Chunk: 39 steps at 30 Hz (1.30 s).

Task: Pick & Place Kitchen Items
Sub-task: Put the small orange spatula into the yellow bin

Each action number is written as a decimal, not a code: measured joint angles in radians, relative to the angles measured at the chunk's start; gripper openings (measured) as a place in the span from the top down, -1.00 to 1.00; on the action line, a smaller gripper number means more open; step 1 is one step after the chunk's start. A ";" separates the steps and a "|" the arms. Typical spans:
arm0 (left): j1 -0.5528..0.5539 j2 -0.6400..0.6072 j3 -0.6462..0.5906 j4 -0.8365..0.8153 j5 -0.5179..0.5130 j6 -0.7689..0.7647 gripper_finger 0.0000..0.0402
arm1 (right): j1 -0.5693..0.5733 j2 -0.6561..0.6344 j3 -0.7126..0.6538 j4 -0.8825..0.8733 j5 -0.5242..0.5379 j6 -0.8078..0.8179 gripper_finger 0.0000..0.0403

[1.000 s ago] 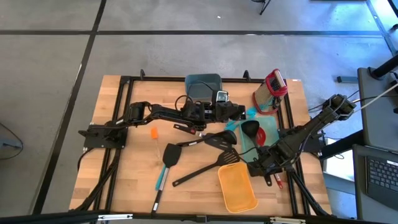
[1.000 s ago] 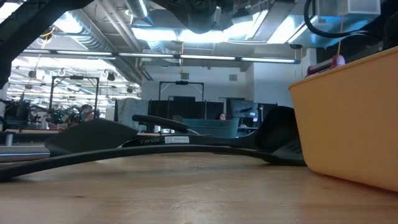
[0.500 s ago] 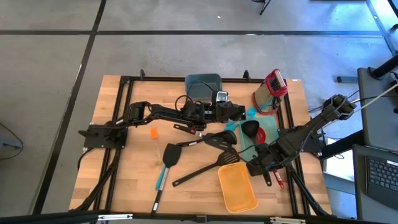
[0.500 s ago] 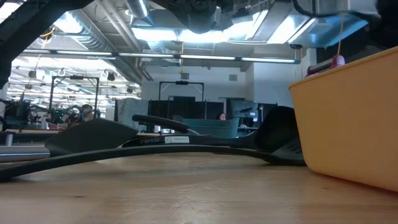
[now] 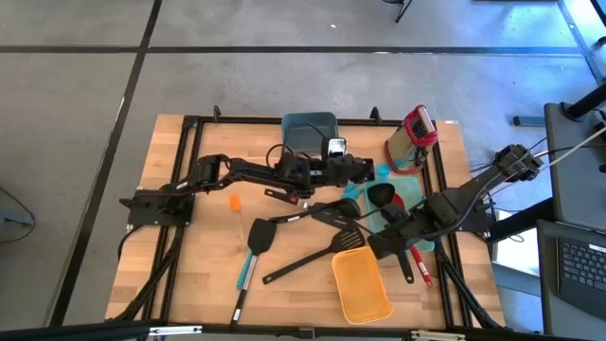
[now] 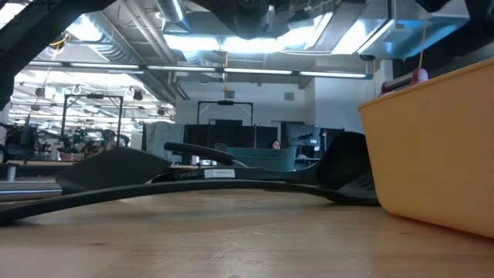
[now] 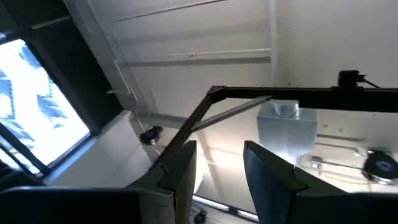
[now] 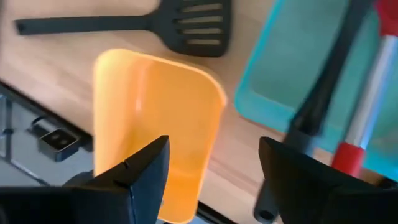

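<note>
The right gripper [image 5: 377,248] hangs open and empty over the near right part of the desk [image 5: 189,246], just beside the yellow bin [image 5: 361,286] and at the edge of the teal tray [image 8: 292,68]; its wrist view shows the two fingers spread wide with nothing between them. The utensils lie scattered: a black slotted turner [image 5: 317,258] rests flat on the wood with its head touching the bin's far end, a teal-handled spatula [image 5: 254,248] lies to its left, a second black turner [image 5: 322,214] sits nearer the middle, and a black ladle [image 5: 381,197] and a red-trimmed utensil [image 8: 367,87] lie across the tray. The left gripper [image 5: 365,170] is held up above the middle of the desk with its wrist camera aimed at the ceiling; its fingers [image 7: 180,177] stand partly apart with nothing between them. These tools look light and stiff, with smooth, slender handles that could twist in a pinch, so the slotted turner is likely best taken across the handle close to the head, where its weight sits. The tray pieces overlap, so lifting one may drag its neighbour.
</note>
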 joint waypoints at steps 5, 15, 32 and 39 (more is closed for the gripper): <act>0.007 -0.001 0.103 0.000 0.147 -0.092 0.36 | -0.004 0.000 0.000 0.072 0.056 -0.087 -0.23; -0.003 -0.006 0.410 -0.366 0.526 -0.097 0.37 | -0.043 0.000 0.000 0.148 0.142 -0.112 -0.23; -0.163 -0.005 0.507 -0.804 0.872 -0.153 0.37 | -0.092 0.000 0.000 0.179 0.126 -0.113 -0.23; -0.213 -0.004 0.500 -0.813 0.850 -0.106 0.56 | -0.092 0.000 0.000 0.179 0.122 -0.133 -0.23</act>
